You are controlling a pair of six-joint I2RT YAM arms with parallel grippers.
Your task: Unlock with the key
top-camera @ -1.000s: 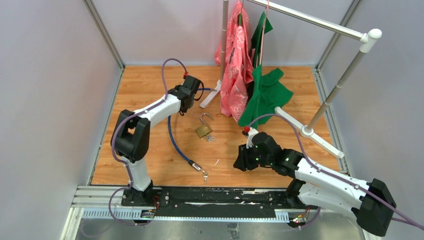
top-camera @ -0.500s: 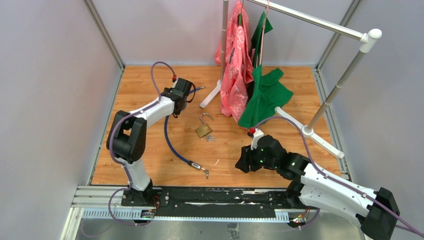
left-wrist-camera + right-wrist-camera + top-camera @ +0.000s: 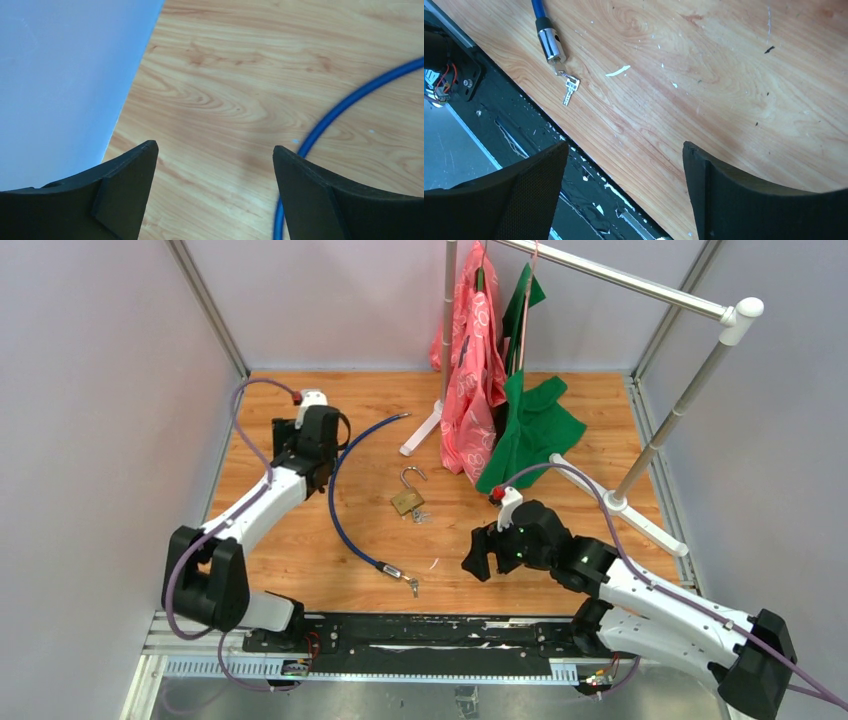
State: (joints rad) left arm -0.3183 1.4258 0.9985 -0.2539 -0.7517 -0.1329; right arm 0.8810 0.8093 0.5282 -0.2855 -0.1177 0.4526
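Cable lock (image 3: 538,7), blue, curves across the desk (image 3: 300,540) beside the left pincer (image 3: 212,146), whose jaws stand released over bare wood. Its steel end (image 3: 551,45) carries a key (image 3: 569,92) near the front edge. Mid-desk lies a brass padlock (image 3: 406,502), shackle swung open, small keys (image 3: 420,515) touching it. The right pincer (image 3: 624,145) hovers released, empty.

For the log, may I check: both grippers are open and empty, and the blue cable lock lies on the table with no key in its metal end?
Not quite: the right wrist view shows a key in the metal end of the blue cable lock. The rest holds: left gripper and right gripper are open and empty.
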